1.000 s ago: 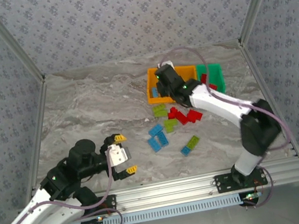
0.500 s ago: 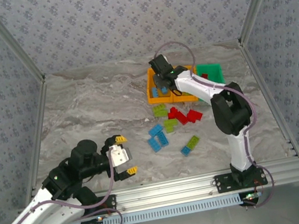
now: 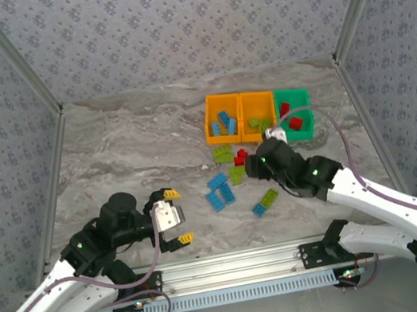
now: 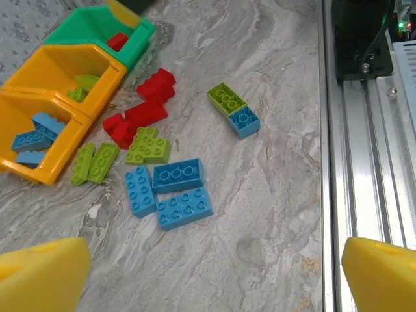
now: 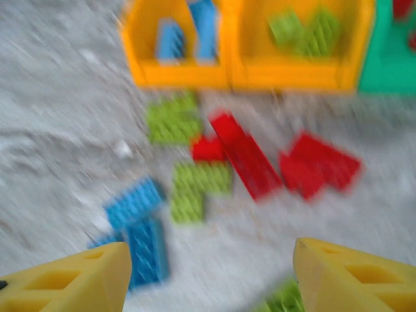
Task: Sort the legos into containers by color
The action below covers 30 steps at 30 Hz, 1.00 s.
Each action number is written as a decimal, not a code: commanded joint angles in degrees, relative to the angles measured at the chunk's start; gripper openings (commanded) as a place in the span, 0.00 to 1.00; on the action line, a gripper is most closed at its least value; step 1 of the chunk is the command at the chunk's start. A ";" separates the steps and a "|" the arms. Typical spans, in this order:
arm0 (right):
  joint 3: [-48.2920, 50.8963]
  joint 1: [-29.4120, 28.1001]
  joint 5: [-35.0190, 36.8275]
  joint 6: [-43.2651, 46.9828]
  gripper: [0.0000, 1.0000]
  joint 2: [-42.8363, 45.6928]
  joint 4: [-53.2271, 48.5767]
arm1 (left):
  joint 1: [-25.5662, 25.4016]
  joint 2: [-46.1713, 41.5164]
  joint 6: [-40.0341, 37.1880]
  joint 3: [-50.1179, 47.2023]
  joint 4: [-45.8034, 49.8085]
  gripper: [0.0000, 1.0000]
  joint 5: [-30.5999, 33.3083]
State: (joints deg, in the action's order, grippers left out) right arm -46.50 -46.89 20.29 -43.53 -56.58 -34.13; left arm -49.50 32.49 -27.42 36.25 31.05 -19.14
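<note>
Right claw (image 5: 208, 276) open and empty above loose legos (image 5: 195, 185) lying just before the bins (image 5: 292, 75); judge best to settle jaws squarely across one red brick (image 5: 244, 156), clear of its lime neighbour (image 5: 172, 120), then lift to green bin (image 5: 390, 75)

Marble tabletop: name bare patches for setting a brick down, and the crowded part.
Bare: the grey marble tabletop left of the row of orange and green plastic bins. Crowded: loose plastic bricks in front of that row.

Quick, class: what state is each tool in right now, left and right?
Left tool: open, holding nothing.
Right tool: open, holding nothing.
</note>
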 commanded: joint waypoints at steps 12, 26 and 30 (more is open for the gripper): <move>5.91 -3.69 -3.29 -26.99 0.81 -15.39 -6.13 | 0.50 0.70 0.00 2.25 0.63 0.99 -1.88; 8.84 -0.79 -1.04 -28.24 0.42 -19.48 -3.29 | 0.49 1.07 0.03 1.88 0.42 0.99 -2.07; 5.69 -0.61 6.42 -23.66 0.39 -11.67 -8.51 | 0.48 1.69 -0.08 1.98 0.42 0.99 -2.31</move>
State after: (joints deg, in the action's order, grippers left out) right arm -38.22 -47.75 19.14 -69.19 -72.64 -37.32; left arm -49.47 33.78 -27.42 36.32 31.46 -19.81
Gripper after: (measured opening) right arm 0.397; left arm 0.993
